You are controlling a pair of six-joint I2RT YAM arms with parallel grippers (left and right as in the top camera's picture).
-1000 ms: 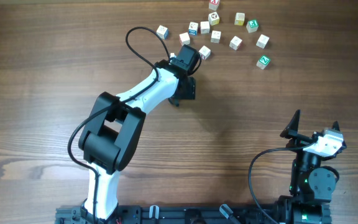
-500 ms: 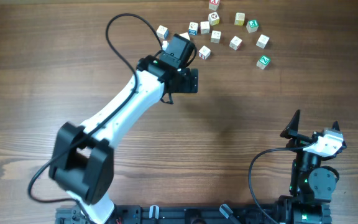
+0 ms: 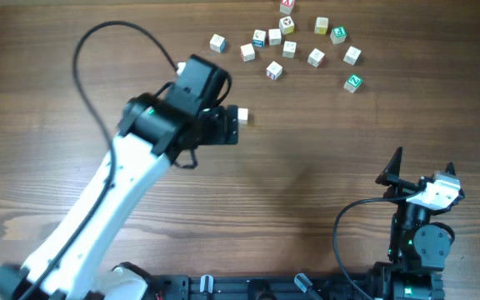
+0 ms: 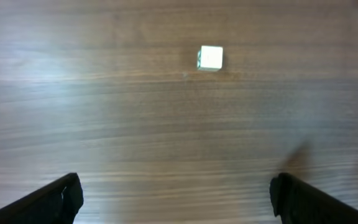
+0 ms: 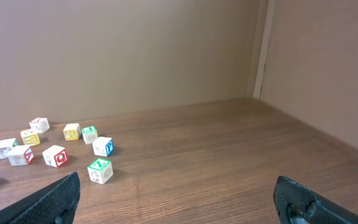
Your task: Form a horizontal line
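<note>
While the left gripper [image 4: 176, 183] and the right gripper [image 5: 176, 183] are held wide open and empty, thirteen letter cubes [image 3: 289, 49] are seen scattered, one white cube [image 3: 242, 116] set apart beside the left fingers, nothing lined up yet, no axis to be told.

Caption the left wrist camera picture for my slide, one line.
Open left gripper above the wooden table, a single white cube lying just ahead of it.

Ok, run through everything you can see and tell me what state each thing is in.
left gripper: open, empty, above the table.
right gripper: open, empty.
lone white cube: flat on the table, untouched, apart from the others.
loose cubes: scattered at the far edge, no row formed.
</note>
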